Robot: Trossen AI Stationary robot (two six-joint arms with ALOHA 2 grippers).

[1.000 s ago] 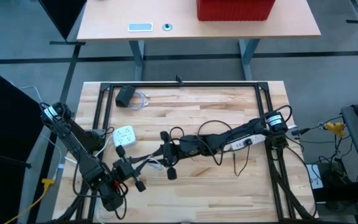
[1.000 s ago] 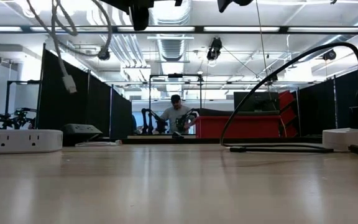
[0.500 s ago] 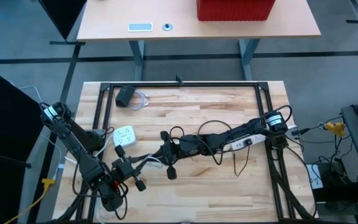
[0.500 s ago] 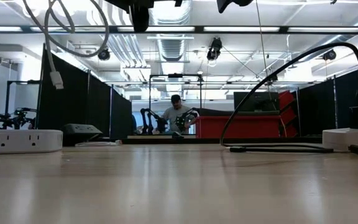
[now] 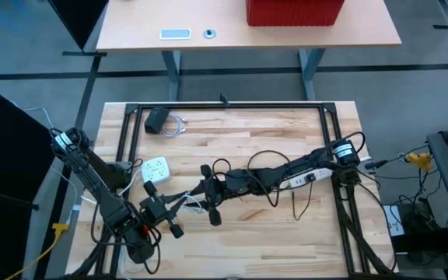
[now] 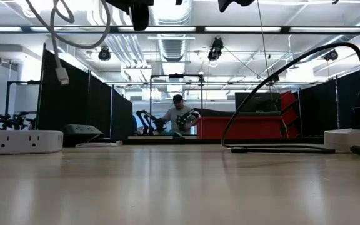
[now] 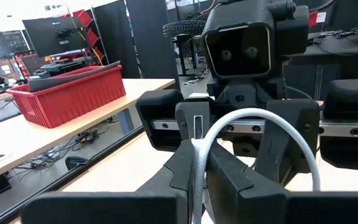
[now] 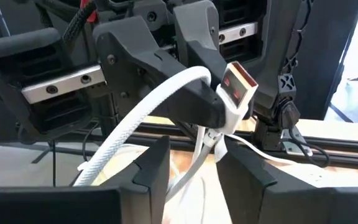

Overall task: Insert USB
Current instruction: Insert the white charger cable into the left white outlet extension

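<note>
The wooden table [image 5: 247, 148] is carrying a white power strip [image 5: 155, 169] near its left edge, a second white power strip [image 5: 306, 178] toward the right, and a dark adapter [image 5: 157, 119] at the far left corner. The right arm is reaching across the middle, its right gripper [image 5: 208, 192] meeting the left gripper [image 5: 164, 211] above the front left of the table. Only the left jaws are clamping the white USB cable [image 8: 160, 99], held up off the table. The left jaws are pinching the cable [image 7: 199, 163]; the right jaws are open just behind the white USB plug [image 8: 236, 89], whose red-lined opening is facing outward. A loose cable end [image 6: 62, 75] is dangling above the left strip [image 6: 22, 140].
</note>
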